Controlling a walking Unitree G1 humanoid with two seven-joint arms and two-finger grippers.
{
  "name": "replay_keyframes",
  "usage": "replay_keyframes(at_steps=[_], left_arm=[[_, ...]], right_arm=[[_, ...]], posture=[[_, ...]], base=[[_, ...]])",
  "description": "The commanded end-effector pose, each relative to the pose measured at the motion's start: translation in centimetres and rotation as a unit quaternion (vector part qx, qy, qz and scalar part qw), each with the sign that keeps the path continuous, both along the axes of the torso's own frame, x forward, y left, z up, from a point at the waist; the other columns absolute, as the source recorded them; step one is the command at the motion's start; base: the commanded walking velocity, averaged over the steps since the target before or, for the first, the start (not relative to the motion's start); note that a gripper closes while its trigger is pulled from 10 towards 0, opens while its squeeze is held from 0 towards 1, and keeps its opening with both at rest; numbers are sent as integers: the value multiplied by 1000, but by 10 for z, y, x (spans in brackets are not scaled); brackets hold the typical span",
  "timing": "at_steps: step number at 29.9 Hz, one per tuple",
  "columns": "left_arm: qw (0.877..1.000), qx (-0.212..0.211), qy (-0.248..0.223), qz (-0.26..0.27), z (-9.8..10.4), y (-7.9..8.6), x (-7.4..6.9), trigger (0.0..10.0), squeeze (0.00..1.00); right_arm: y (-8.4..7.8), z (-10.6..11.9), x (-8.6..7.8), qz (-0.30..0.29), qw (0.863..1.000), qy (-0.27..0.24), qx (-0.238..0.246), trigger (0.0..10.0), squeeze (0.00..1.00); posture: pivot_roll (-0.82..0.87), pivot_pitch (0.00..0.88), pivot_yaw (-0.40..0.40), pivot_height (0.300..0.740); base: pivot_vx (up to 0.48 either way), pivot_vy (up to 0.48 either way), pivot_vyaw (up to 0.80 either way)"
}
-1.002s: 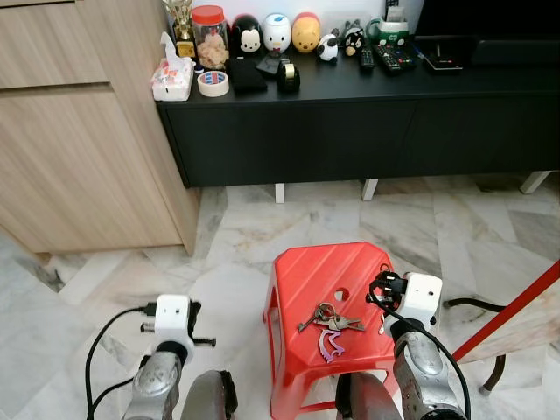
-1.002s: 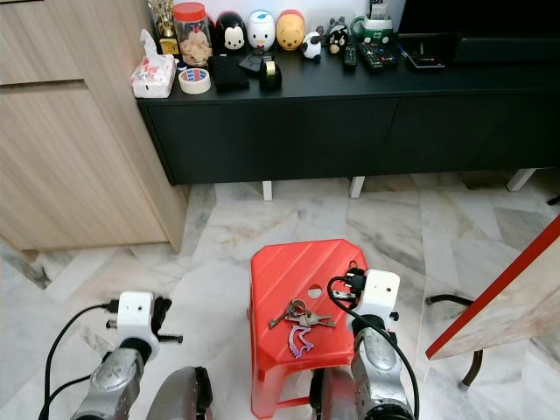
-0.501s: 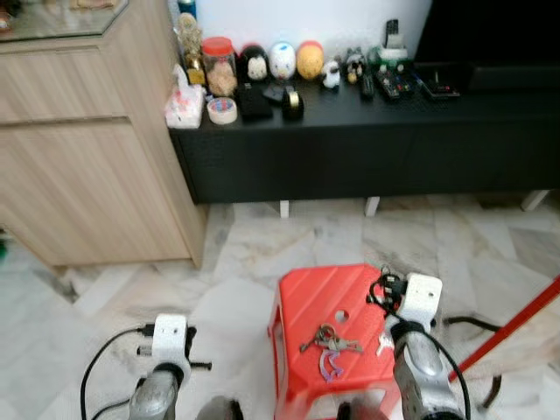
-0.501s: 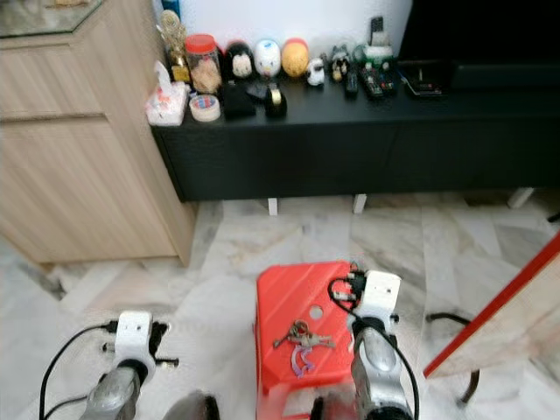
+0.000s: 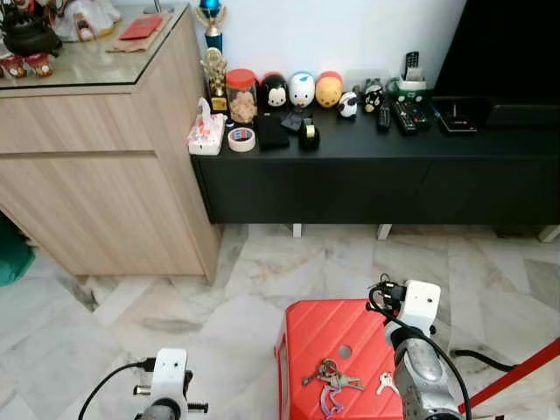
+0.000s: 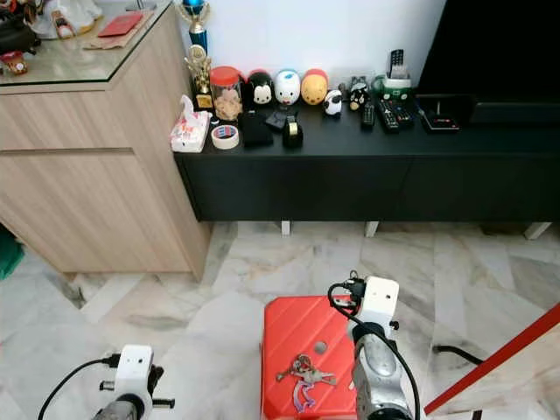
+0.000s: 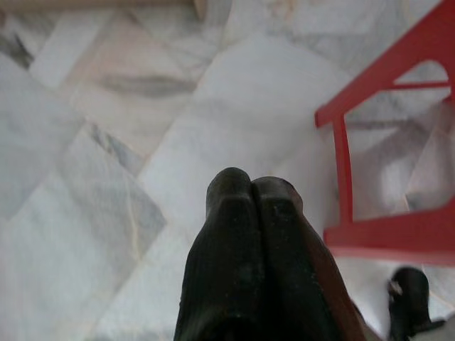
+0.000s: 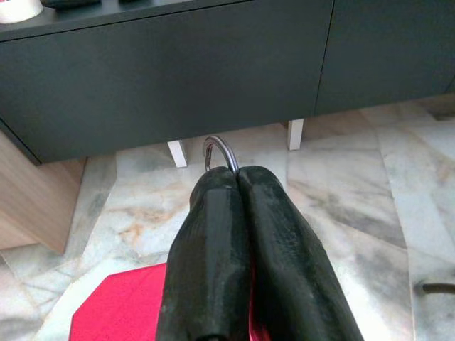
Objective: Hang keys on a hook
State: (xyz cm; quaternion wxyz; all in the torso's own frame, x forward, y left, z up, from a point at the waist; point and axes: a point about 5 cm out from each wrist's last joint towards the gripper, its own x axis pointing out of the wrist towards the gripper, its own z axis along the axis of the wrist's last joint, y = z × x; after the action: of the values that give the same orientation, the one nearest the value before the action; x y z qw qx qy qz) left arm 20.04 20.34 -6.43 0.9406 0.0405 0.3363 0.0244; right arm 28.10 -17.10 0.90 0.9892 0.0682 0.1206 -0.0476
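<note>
**— Where are the keys?**

— The bunch of keys lies flat on the red stool, near the edge closest to me. It is spread mostly from side to side, with a purple tag trailing towards me. One small key lies apart from it, just beside my right arm.

**— And your fingers?**

— My right gripper has its fingers pressed together, with a thin metal ring pinched at the tips. I cannot tell what hangs from that ring. My left gripper is closed on nothing, high over the marble floor beside the stool.

**— Which arm is better placed?**

— The right one, I judge. The bunch sits just to its left, while my left arm is well apart from it. My right fingers point forward at the black cabinet, so the bunch lies below them and back towards me. I cannot yet say where the hook is.
</note>
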Motion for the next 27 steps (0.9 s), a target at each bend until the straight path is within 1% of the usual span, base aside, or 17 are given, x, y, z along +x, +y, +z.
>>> replay_keyframes(at_steps=[1, 2, 4, 6, 12, 16, 21, 27], left_arm=[[999, 2, 34, 8, -8, 2, -13, 10000, 0], [999, 2, 34, 8, -8, 2, -13, 10000, 0], [999, 1, 49, 11, -12, 2, -20, 10000, 0], [999, -3, 52, 13, -13, 2, -22, 10000, 0], [998, -8, 59, 14, -15, 2, -25, 10000, 0], [997, -12, 72, 14, -17, 4, -27, 10000, 0], [996, -13, 85, 22, -19, 6, -31, 10000, 0], [994, -16, 101, 29, -23, 4, -38, 10000, 0]], right_arm=[[0, -2, -1, -1, 1000, 2, 5, 10000, 0], [0, -2, -1, -1, 1000, 2, 5, 10000, 0], [2, -4, -1, -2, 1000, 10, 7, 10000, 0], [3, -3, -1, -2, 1000, 2, 12, 10000, 0], [3, -5, -2, -5, 1000, 10, 8, 10000, 0], [1, -2, 1, -7, 1000, 5, 7, 10000, 0], [-4, 0, 3, -10, 1000, 3, 3, 10000, 0], [-6, 2, 4, -14, 1000, 2, 0, 10000, 0]], posture=[[2, 0, -11, 740], [2, 0, -11, 740], [1, 0, -9, 740], [3, 0, -9, 740], [3, 0, -6, 740], [10, 0, -6, 740], [9, 0, -12, 740], [-3, 0, -4, 740]], base=[[0, 0, 0], [0, 0, 0], [0, 0, 0], [0, 0, 0], [0, 0, 0], [0, 0, 0], [0, 0, 0], [-257, 0, 0]])
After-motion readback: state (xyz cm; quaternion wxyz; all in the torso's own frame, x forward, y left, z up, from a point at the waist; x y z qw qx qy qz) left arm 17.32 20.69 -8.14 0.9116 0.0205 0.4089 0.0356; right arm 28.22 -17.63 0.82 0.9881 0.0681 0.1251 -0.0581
